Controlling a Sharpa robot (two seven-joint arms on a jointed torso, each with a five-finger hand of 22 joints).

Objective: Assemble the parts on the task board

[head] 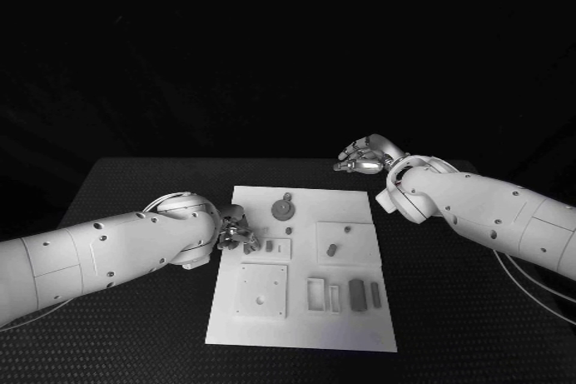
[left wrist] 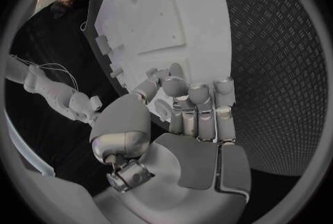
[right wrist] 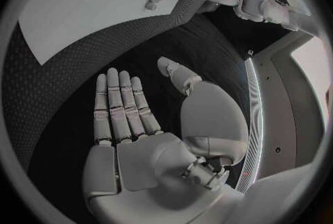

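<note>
Look at the white task board (head: 306,267) in the middle of the black table (head: 132,317); everything here is told from it. Your left hand (head: 235,234) sits at the board's left edge, just over the rim. In the left wrist view its fingers (left wrist: 197,104) are curled in close together above the board. You cannot tell if they hold a small part, because the fingers hide what is under them.

Your right hand (head: 364,157) is up past the board's far right corner, well apart from it, over the bare table. Its fingers (right wrist: 121,104) are stretched out straight and side by side, with the thumb out to the side, and it holds nothing.

On the board, a round part (head: 282,207) lies near the far edge. A small peg (head: 330,250) stands in a square plate right of the middle. Two dark bars (head: 356,293) lie side by side near the near right corner, next to a slotted frame (head: 317,293).
</note>
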